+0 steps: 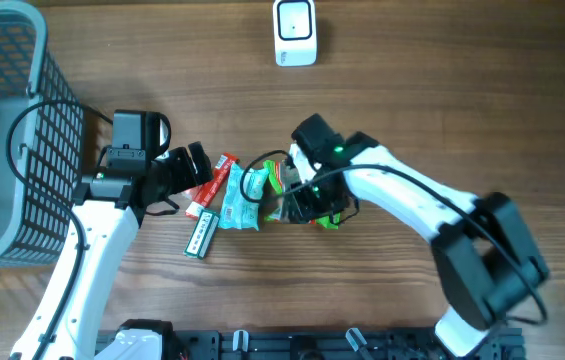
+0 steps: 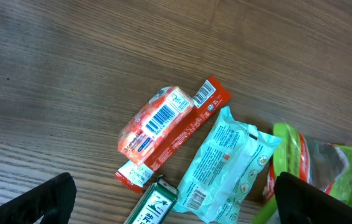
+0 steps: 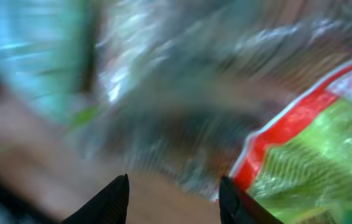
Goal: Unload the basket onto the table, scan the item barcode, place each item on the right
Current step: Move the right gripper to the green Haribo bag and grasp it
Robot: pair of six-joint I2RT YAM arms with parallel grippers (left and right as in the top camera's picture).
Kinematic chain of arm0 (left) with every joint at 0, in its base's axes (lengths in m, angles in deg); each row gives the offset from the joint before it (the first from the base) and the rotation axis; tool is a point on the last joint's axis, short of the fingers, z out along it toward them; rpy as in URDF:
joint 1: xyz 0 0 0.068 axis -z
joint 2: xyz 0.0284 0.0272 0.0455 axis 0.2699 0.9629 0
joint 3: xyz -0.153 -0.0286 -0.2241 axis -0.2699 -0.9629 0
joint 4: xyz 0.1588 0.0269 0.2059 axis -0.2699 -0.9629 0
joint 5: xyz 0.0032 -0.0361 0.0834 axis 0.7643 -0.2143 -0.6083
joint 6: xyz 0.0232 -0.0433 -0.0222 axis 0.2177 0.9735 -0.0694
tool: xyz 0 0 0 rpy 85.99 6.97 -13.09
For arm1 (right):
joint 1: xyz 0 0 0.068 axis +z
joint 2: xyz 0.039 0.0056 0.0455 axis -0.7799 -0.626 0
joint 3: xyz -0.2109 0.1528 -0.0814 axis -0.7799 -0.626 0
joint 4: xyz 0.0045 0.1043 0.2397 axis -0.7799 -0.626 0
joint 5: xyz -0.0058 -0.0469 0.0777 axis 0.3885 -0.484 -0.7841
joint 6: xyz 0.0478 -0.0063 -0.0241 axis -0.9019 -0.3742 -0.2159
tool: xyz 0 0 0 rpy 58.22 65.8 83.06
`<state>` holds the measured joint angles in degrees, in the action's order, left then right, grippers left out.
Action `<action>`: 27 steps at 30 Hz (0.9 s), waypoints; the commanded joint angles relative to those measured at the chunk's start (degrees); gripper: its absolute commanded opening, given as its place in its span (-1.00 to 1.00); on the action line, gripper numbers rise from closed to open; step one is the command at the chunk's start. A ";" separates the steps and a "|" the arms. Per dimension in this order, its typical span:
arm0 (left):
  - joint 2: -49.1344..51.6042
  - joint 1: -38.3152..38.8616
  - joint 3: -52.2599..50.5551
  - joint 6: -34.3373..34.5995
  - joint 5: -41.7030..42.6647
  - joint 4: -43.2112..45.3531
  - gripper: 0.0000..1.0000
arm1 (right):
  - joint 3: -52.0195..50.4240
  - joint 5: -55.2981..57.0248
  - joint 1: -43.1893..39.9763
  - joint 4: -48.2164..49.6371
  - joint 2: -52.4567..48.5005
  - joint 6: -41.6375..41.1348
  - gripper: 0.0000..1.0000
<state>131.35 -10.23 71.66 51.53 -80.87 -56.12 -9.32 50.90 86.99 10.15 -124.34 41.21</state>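
Right hand (image 1: 305, 203) is not yet gripping the crinkly green plastic packet (image 2: 344, 171) midway along the worktop (image 1: 462, 100); left hand (image 1: 194, 170) hovers, fingers (image 2: 45, 199) wide apart.

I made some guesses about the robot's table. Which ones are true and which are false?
1. The white scanner sits apart from the pile of packets. True.
2. The grey basket stands beside the right arm. False: it stands beside the left arm.
3. The left end effector is open. True.
4. The left end effector holds the teal packet. False: the teal packet lies on the table between the red box and the green bag.
5. The right end effector is right at the green bag. True.
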 commanded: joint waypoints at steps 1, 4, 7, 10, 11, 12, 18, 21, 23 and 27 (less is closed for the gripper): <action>-0.09 -0.24 0.63 0.76 -0.76 0.22 1.00 | -0.24 15.76 0.02 0.57 -6.25 -3.54 -0.07; -0.09 -0.24 0.63 0.74 -0.79 0.22 1.00 | 0.55 24.72 -0.96 -3.72 -6.03 -4.90 -0.07; -0.09 -0.24 0.63 0.76 -0.79 0.24 1.00 | 3.19 25.81 -2.36 -4.59 -4.46 -4.33 0.12; -0.09 -0.20 0.63 0.76 -0.76 0.24 1.00 | 11.72 12.92 -3.58 -8.41 -3.10 2.93 0.15; -0.09 -0.17 0.63 0.76 -0.76 0.24 1.00 | 14.64 12.22 -3.56 -10.45 -2.21 2.89 0.15; -0.09 -0.17 0.63 0.76 -0.76 0.22 1.00 | 16.83 12.20 -3.50 -12.39 -1.31 2.73 0.13; -0.09 -0.13 0.63 0.76 -0.76 0.24 1.00 | 15.61 11.85 -3.48 -11.54 0.09 2.14 -0.75; -0.07 -0.13 0.63 0.76 -0.76 0.24 1.00 | 8.76 12.72 -3.48 -2.71 -0.11 2.10 -0.79; -0.07 -0.13 0.63 0.76 -0.76 0.24 1.00 | 3.08 12.92 -3.48 2.97 -0.11 2.05 -0.79; -0.02 -0.13 0.63 0.76 -0.76 0.24 1.00 | -8.17 12.11 -3.48 11.82 -0.11 -0.85 -0.76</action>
<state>131.35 -10.23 71.66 51.55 -80.87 -56.10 -12.66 63.25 83.39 21.56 -124.08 42.09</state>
